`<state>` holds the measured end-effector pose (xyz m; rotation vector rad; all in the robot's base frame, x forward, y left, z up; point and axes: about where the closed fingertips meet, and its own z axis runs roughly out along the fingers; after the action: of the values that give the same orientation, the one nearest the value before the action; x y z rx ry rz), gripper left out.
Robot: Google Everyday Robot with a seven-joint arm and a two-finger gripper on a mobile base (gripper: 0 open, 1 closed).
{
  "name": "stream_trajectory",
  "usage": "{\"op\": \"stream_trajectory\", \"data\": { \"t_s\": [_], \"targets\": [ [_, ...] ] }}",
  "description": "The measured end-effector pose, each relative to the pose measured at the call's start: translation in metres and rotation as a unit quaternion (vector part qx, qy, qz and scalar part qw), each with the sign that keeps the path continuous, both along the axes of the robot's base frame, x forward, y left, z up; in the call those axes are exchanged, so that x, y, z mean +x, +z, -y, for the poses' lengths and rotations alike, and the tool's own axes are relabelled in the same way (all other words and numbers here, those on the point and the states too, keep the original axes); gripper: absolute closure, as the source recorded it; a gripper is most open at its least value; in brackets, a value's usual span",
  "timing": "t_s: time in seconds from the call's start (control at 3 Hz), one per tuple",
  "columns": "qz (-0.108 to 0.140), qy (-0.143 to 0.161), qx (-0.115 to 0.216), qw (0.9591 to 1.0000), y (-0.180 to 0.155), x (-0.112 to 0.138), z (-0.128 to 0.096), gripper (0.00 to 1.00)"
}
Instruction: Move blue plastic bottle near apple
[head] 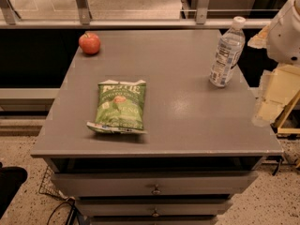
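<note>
The blue plastic bottle (227,53), clear with a white cap and a printed label, stands upright near the table's right edge, toward the back. The apple (89,43), small, round and red, sits at the table's far left corner, well apart from the bottle. My gripper (275,96) hangs off the table's right side, below my white arm (287,29). It is to the right of the bottle and a little nearer the front, and it does not touch the bottle. It holds nothing that I can see.
A green chip bag (119,107) lies flat on the grey table (187,121), left of the middle. Drawers (154,184) run under the front edge. A rail and glass panels (140,18) stand behind the table.
</note>
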<state>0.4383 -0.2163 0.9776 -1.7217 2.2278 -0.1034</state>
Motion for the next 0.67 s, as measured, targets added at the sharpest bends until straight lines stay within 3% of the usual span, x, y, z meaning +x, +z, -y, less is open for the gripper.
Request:
{"op": "stream_trajectory", "data": {
  "t_s": [0.33, 0.67],
  "targets": [
    [0.000, 0.000, 0.000, 1.0000, 0.000, 0.000, 0.000, 0.00],
    [0.022, -0.029, 0.043, 0.9984, 0.003, 0.008, 0.010, 0.00]
  ]
}}
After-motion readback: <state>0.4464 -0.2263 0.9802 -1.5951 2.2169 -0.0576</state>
